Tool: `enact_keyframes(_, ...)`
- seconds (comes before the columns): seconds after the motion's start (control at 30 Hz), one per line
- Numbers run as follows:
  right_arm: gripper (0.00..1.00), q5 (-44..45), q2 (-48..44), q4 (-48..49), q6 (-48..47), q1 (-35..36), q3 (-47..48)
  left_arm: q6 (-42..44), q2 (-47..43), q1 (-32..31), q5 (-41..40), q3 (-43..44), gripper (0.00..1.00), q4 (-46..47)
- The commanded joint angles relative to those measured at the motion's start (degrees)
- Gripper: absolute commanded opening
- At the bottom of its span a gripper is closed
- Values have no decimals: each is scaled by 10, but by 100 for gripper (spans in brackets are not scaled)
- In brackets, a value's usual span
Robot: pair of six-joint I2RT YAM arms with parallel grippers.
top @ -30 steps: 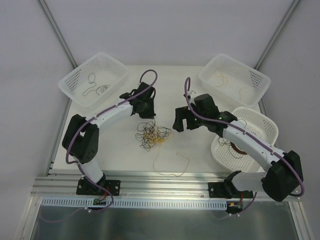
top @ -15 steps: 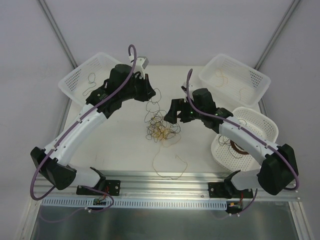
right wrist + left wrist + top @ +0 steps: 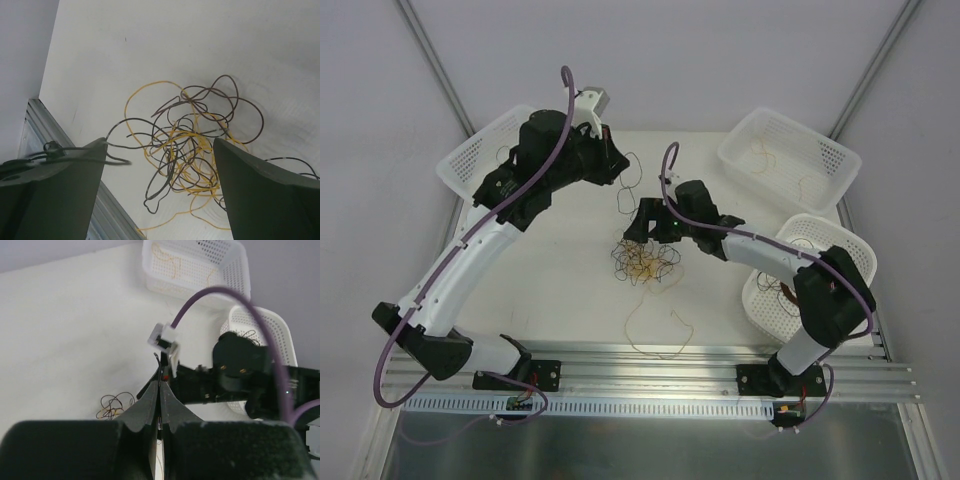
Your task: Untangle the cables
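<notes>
Nearest the bases, one loose yellow-tan wire strand [image 3: 665,350] trails out of the tangle onto the white table [image 3: 550,290]. Beyond it, mid-table, sits the tangle of thin yellow-tan, brown and black cables [image 3: 645,262]. The right gripper [image 3: 642,228] hovers just above the tangle, jaws wide apart, holding nothing. Farther back, the raised left gripper [image 3: 160,382] is pinched together on a dark wire strand [image 3: 625,200] that runs down into the tangle.

Assessment: the right gripper should pin the clump low before the left arm lifts. Otherwise the whole tangle is likely to rise. The pull should be slow and along the strand.
</notes>
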Motion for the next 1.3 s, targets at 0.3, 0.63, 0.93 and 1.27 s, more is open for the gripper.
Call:
enact_keyframes(0.3, 84, 18, 68, 60, 38, -21, -47, 27, -53, 90, -83, 125, 0, 10)
enact_keyframes(0.63, 69, 60, 6, -15, 22, -100, -105, 101, -54, 192, -212, 214, 0, -16)
enact_keyframes(0.93, 63, 93, -43, -94, 16, -160, -109, 149, -50, 249, -290, 243, 0, -26)
enact_keyframes(1.27, 71, 51, -68, -173, -55, -134, -20, 25, -92, 248, -113, -33, 0, -24)
